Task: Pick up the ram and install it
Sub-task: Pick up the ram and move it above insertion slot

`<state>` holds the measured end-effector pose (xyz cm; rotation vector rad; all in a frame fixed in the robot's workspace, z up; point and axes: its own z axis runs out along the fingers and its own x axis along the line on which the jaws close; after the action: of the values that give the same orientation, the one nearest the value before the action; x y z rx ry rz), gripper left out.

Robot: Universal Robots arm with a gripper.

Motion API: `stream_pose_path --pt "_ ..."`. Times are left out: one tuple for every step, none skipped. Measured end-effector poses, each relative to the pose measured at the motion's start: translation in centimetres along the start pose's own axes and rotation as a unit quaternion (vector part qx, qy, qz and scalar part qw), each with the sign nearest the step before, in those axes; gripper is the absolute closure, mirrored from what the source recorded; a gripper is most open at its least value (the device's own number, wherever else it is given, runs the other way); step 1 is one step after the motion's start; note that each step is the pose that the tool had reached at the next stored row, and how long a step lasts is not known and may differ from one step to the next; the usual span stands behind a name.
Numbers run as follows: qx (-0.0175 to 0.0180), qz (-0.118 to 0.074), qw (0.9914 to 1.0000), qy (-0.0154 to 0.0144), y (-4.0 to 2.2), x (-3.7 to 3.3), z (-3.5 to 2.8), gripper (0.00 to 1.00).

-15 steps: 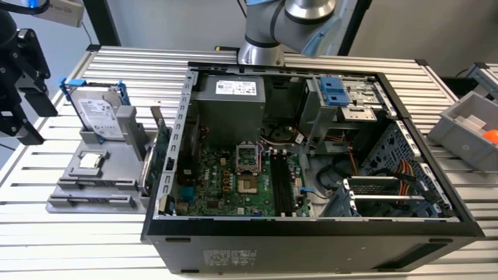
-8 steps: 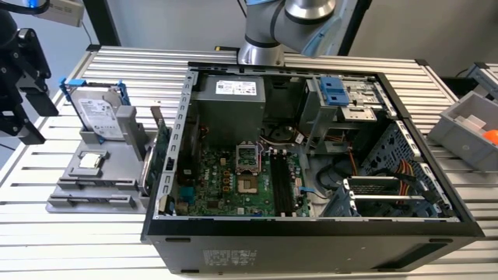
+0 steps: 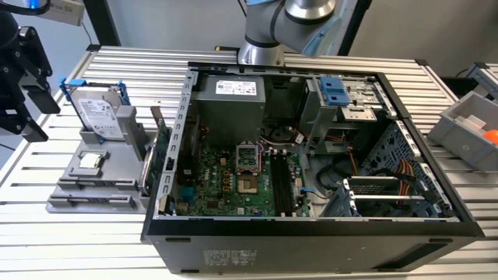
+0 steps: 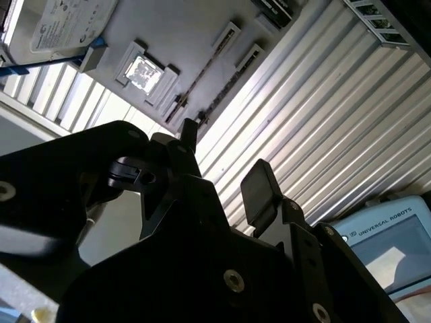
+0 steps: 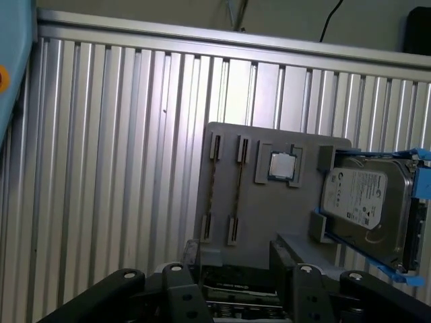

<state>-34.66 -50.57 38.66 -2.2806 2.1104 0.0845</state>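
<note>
The ram (image 3: 161, 150), two thin sticks, stands in the long narrow slots at the front of the grey holder (image 3: 86, 192). In the first wrist view a strip of an expansion card shows low between my two black fingers. My gripper (image 4: 224, 153) is open with nothing between its fingers. In the exterior view my gripper (image 3: 27, 111) hangs at the left edge, above the table and left of the holder. The motherboard's long black memory slots (image 3: 280, 182) lie inside the case.
On the holder stand a silver hard drive (image 3: 101, 116) in a blue-trimmed frame and a small square processor chip (image 3: 92, 160). A grey bin (image 3: 467, 125) with an orange item sits at the exterior view's right. A teach pendant (image 4: 387, 235) lies beside the ribbed table.
</note>
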Motion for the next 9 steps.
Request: stream_pose_path --pt "0.0000 0.000 1.00000 0.0000 0.00 0.00 0.00 0.00" --pt "0.0000 0.000 1.00000 0.0000 0.00 0.01 0.00 0.00" --pt "-0.0001 0.000 1.00000 0.0000 0.00 0.01 0.00 0.00" --pt "-0.0001 0.000 1.00000 0.0000 0.00 0.01 0.00 0.00" --pt "-0.0002 0.000 1.00000 0.0000 0.00 0.01 0.01 0.00" --pt "-0.0001 0.000 1.00000 0.0000 0.00 0.01 0.04 0.00" --pt "-0.0001 0.000 1.00000 0.0000 0.00 0.01 0.08 0.00" --pt "-0.0001 0.000 1.00000 0.0000 0.00 0.01 0.13 0.00" --pt "-0.0001 0.000 1.00000 0.0000 0.00 0.02 0.19 0.00"
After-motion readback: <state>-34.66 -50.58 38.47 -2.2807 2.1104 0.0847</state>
